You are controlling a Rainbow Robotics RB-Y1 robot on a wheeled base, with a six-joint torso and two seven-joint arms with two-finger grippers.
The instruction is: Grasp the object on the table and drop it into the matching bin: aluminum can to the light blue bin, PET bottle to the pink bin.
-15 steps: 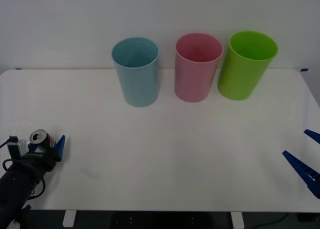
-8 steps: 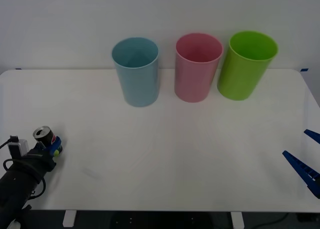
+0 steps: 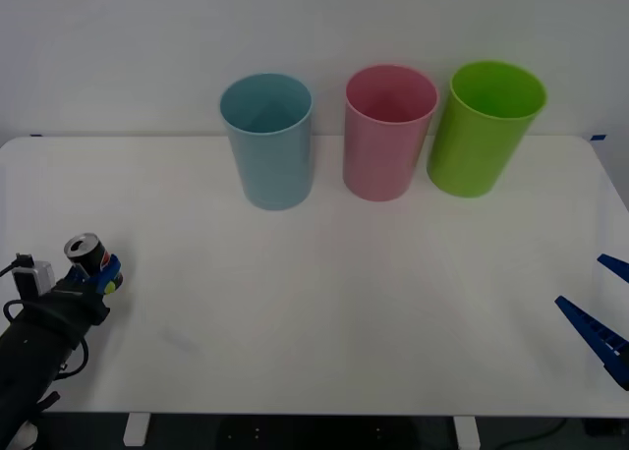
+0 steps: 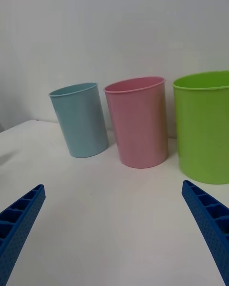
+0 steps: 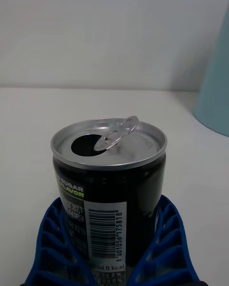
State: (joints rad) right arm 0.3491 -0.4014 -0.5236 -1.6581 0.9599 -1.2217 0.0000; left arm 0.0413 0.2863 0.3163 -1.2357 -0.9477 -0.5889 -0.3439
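Left hand (image 3: 98,276) closed round small dark aluminium can (image 3: 86,254), upright at white worktop's (image 3: 324,303) near-left, ready for carrying | tall light blue plastic bin (image 3: 267,140) well apart | right hand (image 4: 114,229) open, idle.

- Looks like a robot lab or test room, staged setup, not a home or kitchen.
- Plain white wall (image 3: 314,28) behind, bare, no decor or furniture.
- Wide white table (image 3: 344,322) with rounded corners, blue tape marks at its far corners.
- Three same-shape plastic bins in a neat row at the back: light blue bin (image 3: 267,140), pink bin (image 3: 388,133), green bin (image 3: 484,128) — a sorting arrangement.
- Robot arm (image 3: 34,342) with cabling at the table's near left edge, blue ribbed fingers (image 3: 590,332) at the right edge.
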